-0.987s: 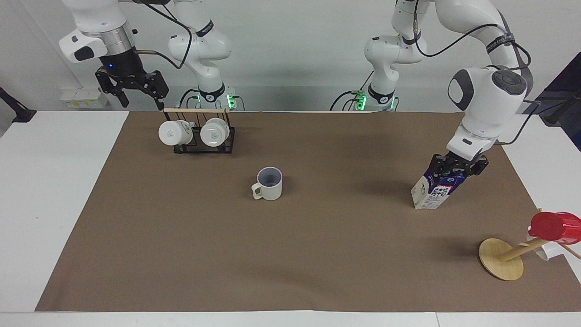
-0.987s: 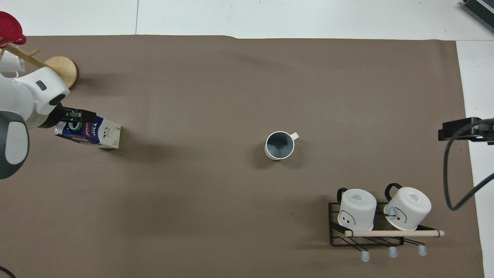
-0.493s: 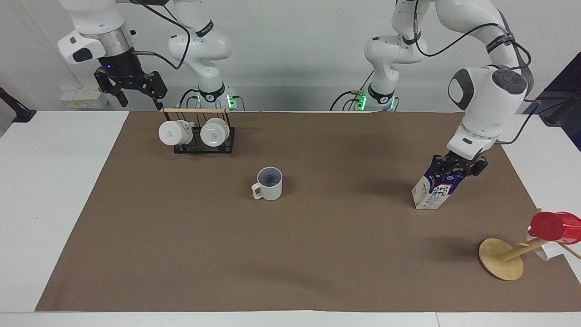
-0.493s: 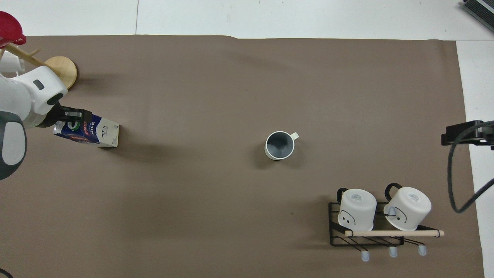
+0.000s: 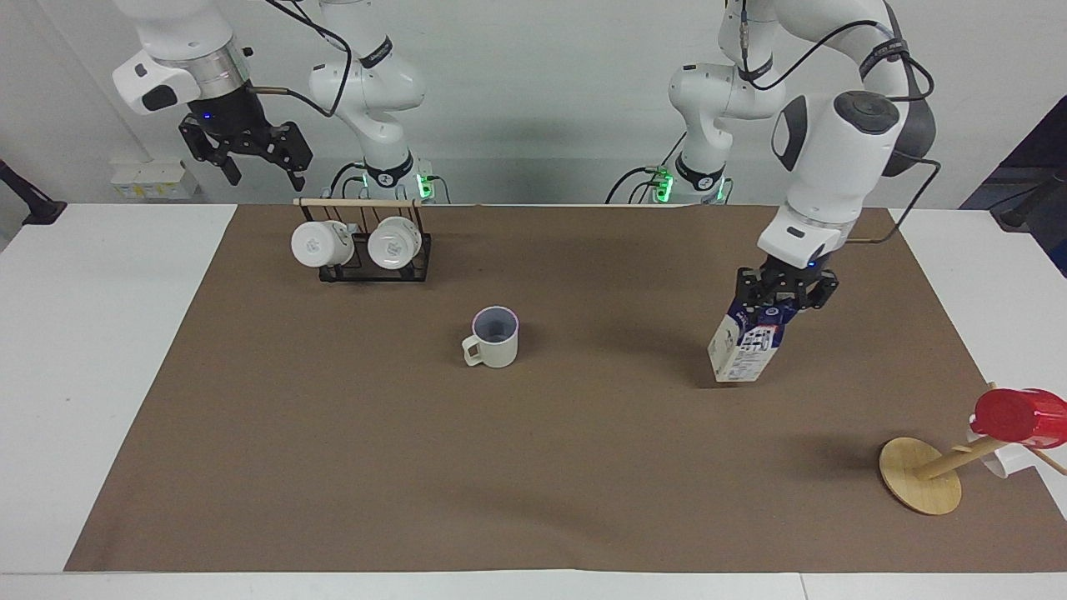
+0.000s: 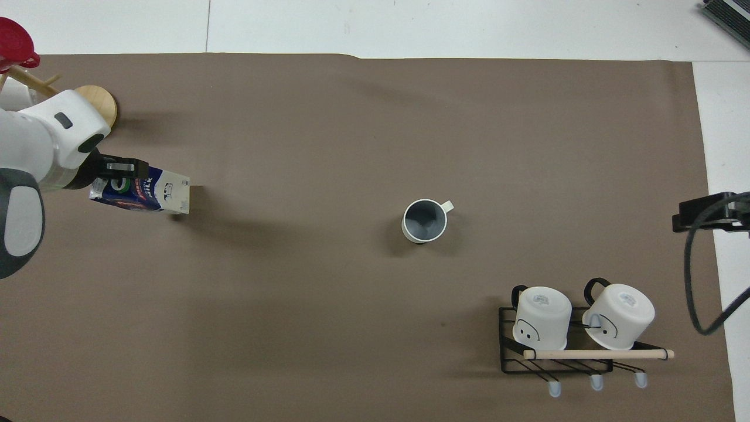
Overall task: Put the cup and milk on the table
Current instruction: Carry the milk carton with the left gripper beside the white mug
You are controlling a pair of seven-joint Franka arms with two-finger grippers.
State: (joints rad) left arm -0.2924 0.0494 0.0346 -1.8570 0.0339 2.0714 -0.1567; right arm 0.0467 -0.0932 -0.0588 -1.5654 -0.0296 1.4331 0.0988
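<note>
The cup (image 5: 493, 337) (image 6: 424, 221), an off-white mug with a grey-lavender inside, stands upright on the brown mat in the middle of the table (image 5: 100, 350). My left gripper (image 5: 782, 302) (image 6: 117, 176) is shut on the gable top of the milk (image 5: 744, 348) (image 6: 149, 194). The blue and white carton hangs tilted, its bottom at or just above the mat, toward the left arm's end. My right gripper (image 5: 247, 154) (image 6: 706, 212) hangs open and empty, raised over the table's edge beside the mug rack.
A black wire rack (image 5: 367, 254) (image 6: 556, 351) holding two white mugs stands near the robots at the right arm's end. A tilted wooden stand (image 5: 919, 475) (image 6: 96, 101) carries a red cup (image 5: 1019, 414) (image 6: 14, 42) at the left arm's end, farther from the robots than the milk.
The left gripper closed tighter on the milk and carried it toward the cup, standing it more upright. The right gripper drifted slightly, still open.
</note>
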